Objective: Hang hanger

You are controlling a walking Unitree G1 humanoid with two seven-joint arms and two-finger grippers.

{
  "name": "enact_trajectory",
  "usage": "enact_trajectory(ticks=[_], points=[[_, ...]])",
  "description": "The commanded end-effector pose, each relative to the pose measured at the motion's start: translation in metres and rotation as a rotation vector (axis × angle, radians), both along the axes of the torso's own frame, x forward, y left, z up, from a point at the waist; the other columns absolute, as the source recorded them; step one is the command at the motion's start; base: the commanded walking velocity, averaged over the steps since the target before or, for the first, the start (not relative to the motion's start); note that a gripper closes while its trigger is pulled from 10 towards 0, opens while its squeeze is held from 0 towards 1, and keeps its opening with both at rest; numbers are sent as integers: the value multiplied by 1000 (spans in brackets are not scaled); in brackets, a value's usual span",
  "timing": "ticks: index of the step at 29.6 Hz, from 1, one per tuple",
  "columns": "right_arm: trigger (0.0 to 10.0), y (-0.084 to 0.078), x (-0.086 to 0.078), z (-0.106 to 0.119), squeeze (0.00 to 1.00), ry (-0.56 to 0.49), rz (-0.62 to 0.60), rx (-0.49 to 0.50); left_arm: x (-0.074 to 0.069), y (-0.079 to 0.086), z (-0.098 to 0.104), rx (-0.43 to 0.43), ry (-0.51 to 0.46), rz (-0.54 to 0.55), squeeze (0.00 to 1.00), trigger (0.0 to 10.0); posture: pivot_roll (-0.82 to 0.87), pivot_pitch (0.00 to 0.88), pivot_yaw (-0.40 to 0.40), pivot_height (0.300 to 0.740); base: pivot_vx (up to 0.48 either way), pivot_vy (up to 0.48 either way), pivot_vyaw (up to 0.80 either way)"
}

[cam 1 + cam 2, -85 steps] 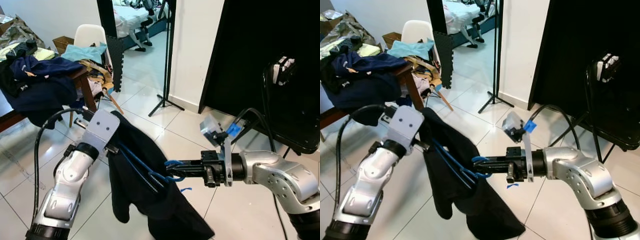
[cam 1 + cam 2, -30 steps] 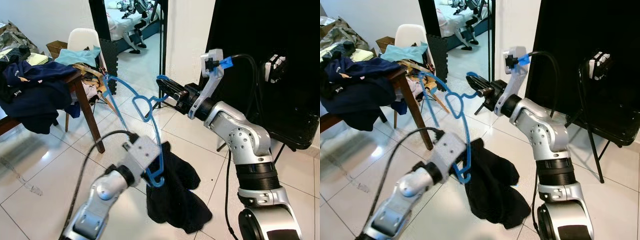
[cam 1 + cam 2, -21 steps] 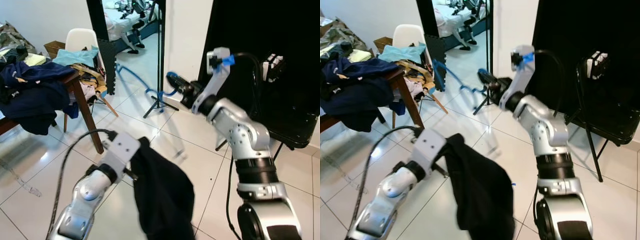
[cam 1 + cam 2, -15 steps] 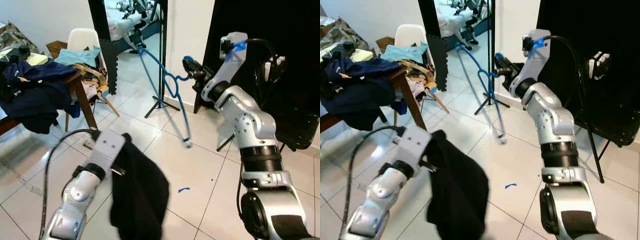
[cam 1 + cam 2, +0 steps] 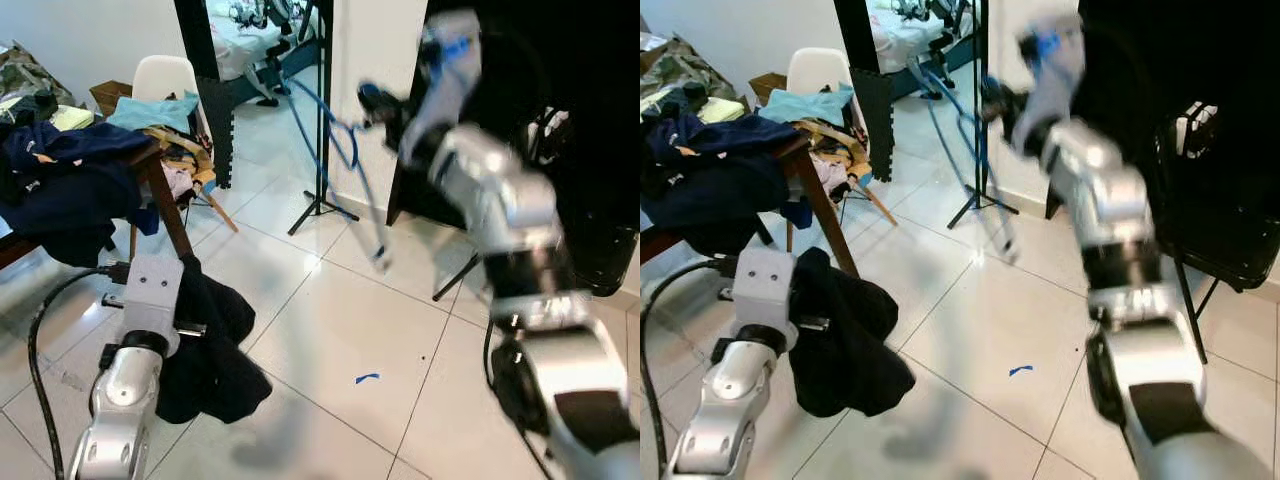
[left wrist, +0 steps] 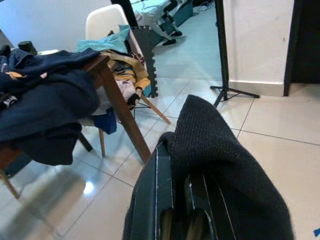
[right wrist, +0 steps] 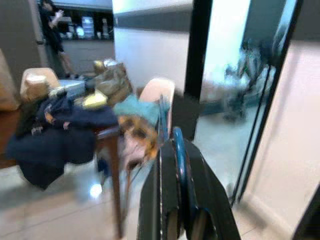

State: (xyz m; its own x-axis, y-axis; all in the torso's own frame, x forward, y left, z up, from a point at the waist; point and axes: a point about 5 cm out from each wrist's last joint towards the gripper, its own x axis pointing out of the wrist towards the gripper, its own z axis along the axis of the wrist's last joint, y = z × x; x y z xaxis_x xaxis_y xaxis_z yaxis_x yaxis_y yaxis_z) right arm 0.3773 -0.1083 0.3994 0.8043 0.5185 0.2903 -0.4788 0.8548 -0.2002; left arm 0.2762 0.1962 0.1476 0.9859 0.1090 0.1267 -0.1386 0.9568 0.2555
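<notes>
white floor tiles spread below while the right gripper, raised and blurred, pinches the blue hanger and the left gripper clamps a black garment.

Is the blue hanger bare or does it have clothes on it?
Bare: the hanger hangs empty from the right pincer; the left pincer holds the black garment.

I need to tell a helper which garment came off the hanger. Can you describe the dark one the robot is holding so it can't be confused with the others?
Start at the wooden table heaped with navy clothes on the robot's left. In front of its leg, the left gripper holds a black knit garment hanging in a bunch above the tiled floor. Unlike the navy heap, it is black, ribbed, and off the table.
</notes>
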Motion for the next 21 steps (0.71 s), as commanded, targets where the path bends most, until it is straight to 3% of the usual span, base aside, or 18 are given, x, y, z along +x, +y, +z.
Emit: enact_trajectory(ticks=[1,3,4,5,7,8,10,16,21], points=[[0,4,-1,5,0,-1,-11,-50,0,-2,5,-8,-33,5,0,10000,-47,111,-10,740,0,0,0],[0,16,-15,41,0,-95,15,-58,-5,-2,4,-14,-29,13,0,10000,-48,119,-4,740,0,0,0],[0,16,-15,41,0,-95,15,-58,-5,-2,4,-14,-29,13,0,10000,-48,119,-4,740,0,0,0],[0,23,-24,56,0,-143,40,-54,-6,-1,3,-12,-26,17,0,10000,-48,120,-6,740,0,0,0],[0,23,-24,56,0,-143,40,-54,-6,-1,3,-12,-26,17,0,10000,-48,120,-6,740,0,0,0],[0,30,-35,71,0,-192,86,-42,-6,3,6,-9,-32,28,0,10000,-49,123,-6,740,0,0,0],[0,35,-42,80,0,-225,119,-36,-6,6,9,-6,-40,41,0,10000,-48,125,-8,740,0,0,0],[0,44,-49,86,0,-245,181,-39,-4,8,15,-7,-60,46,0,10000,-55,129,-6,740,0,0,0],[0,44,-40,72,0,-195,148,-93,-1,0,15,-12,-55,17,0,10000,-54,129,-10,740,0,0,0]])
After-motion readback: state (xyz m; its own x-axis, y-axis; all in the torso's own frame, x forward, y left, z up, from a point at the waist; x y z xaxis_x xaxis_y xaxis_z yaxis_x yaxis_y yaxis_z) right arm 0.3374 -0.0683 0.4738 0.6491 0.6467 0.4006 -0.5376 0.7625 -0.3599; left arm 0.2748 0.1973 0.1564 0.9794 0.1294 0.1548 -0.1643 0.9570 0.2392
